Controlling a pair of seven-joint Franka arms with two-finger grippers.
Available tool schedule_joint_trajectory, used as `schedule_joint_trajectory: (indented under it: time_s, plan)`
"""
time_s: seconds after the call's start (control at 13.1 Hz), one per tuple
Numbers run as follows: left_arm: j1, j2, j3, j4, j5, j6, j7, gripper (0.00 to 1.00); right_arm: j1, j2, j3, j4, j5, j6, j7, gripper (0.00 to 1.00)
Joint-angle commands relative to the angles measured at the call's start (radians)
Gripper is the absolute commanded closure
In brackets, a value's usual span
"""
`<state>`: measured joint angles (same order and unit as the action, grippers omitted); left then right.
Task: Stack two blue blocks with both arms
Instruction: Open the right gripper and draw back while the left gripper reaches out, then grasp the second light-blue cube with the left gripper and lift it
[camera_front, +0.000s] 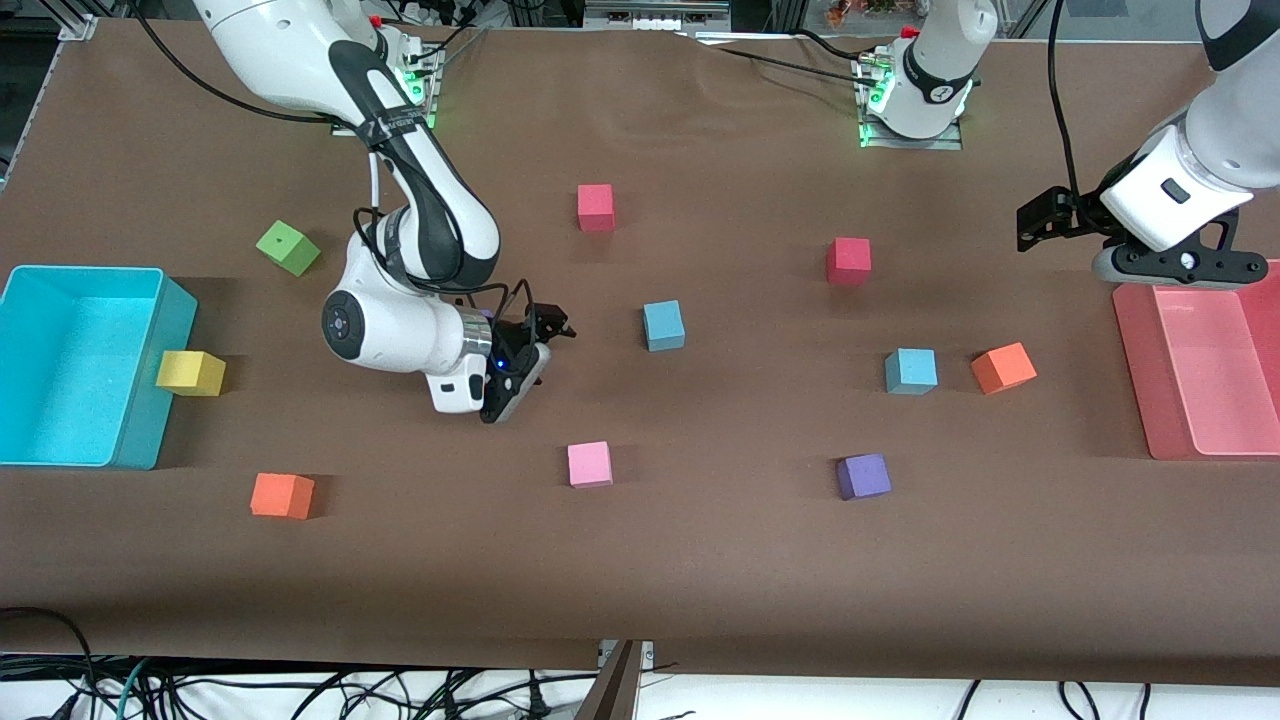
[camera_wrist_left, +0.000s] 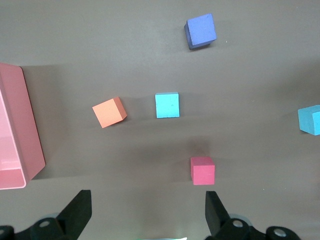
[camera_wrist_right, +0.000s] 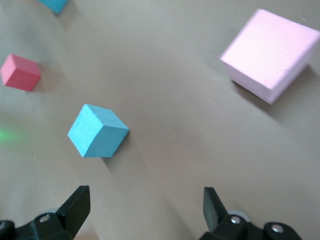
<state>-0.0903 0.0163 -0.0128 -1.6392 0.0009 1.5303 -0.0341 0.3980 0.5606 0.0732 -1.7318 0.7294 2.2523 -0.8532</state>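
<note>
Two sky-blue cubes lie on the brown table. One blue cube (camera_front: 663, 325) is near the middle and shows in the right wrist view (camera_wrist_right: 97, 131). The other blue cube (camera_front: 911, 371) lies toward the left arm's end, beside an orange cube (camera_front: 1002, 367), and shows in the left wrist view (camera_wrist_left: 167, 105). My right gripper (camera_front: 520, 375) hangs low, open and empty, beside the middle blue cube and apart from it; its open jaws show in its wrist view (camera_wrist_right: 145, 195). My left gripper (camera_front: 1180, 265) is held high over the pink tray's edge, open and empty (camera_wrist_left: 147, 200).
A cyan bin (camera_front: 85, 272) stands at the right arm's end with a yellow cube (camera_front: 190, 372) against it. A pink tray (camera_front: 1135, 370) stands at the left arm's end. Loose cubes include two red (camera_front: 596, 207) (camera_front: 848, 260), pink (camera_front: 590, 463), purple (camera_front: 863, 476), orange (camera_front: 282, 495) and green (camera_front: 288, 247).
</note>
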Motion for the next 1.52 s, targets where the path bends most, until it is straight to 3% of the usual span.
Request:
schedule_joint_trajectory:
  time_s: [0.0, 0.23, 0.46, 0.53, 0.76, 0.91, 1.29, 1.45]
  plan:
    - [0.003, -0.007, -0.001, -0.010, 0.008, 0.004, -0.010, 0.00, -0.022, -0.042, 0.068, -0.106, 0.100, 0.116, -0.171, 0.00]
    - [0.003, 0.005, 0.005, -0.010, 0.010, 0.020, -0.010, 0.00, -0.021, -0.002, 0.111, -0.109, 0.267, 0.197, -0.408, 0.00]
    - [-0.002, 0.049, 0.005, -0.033, 0.011, 0.054, -0.007, 0.00, -0.013, 0.044, 0.132, -0.110, 0.537, 0.217, -0.718, 0.00]
    - [-0.005, 0.050, 0.005, -0.053, 0.011, 0.076, -0.009, 0.00, -0.013, 0.053, 0.138, -0.121, 0.588, 0.216, -0.798, 0.00]
    - [-0.005, 0.088, 0.004, -0.102, 0.011, 0.129, -0.006, 0.00, -0.013, 0.090, 0.154, -0.123, 0.634, 0.208, -0.958, 0.00]
    - [-0.008, 0.163, 0.004, -0.158, 0.014, 0.233, -0.004, 0.00, -0.014, 0.098, 0.154, -0.121, 0.639, 0.208, -1.003, 0.00]
    - [-0.011, 0.243, 0.004, -0.243, 0.011, 0.448, -0.007, 0.00, -0.013, 0.128, 0.163, -0.117, 0.676, 0.205, -1.102, 0.00]
    - [-0.011, 0.286, 0.004, -0.306, 0.008, 0.609, -0.009, 0.00, -0.014, 0.153, 0.174, -0.101, 0.677, 0.205, -1.126, 0.00]
